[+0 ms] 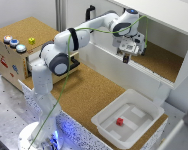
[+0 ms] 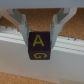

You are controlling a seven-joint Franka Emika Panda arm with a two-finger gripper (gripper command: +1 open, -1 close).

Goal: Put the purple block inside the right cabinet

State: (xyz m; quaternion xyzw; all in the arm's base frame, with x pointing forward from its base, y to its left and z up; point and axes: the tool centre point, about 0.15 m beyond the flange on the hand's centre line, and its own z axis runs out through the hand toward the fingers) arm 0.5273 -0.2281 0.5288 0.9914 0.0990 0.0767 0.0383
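Note:
My gripper (image 1: 126, 57) hangs over the front wall of the right cabinet (image 1: 166, 82), a big white box with a brown cork floor (image 1: 159, 60). It is shut on the purple block (image 2: 39, 46), a dark cube with yellow letters, which sits between the two fingers (image 2: 22, 27) in the wrist view. In the exterior view the block (image 1: 126, 58) shows as a small dark shape under the hand, just above the cabinet's white front wall (image 2: 30, 62).
A shallow white bin (image 1: 146, 102) holding a small red block (image 1: 120, 121) stands in front of the cabinet. A tan wooden box (image 1: 11, 60) with coloured buttons and a yellow cube (image 1: 31, 41) sits at the exterior view's left.

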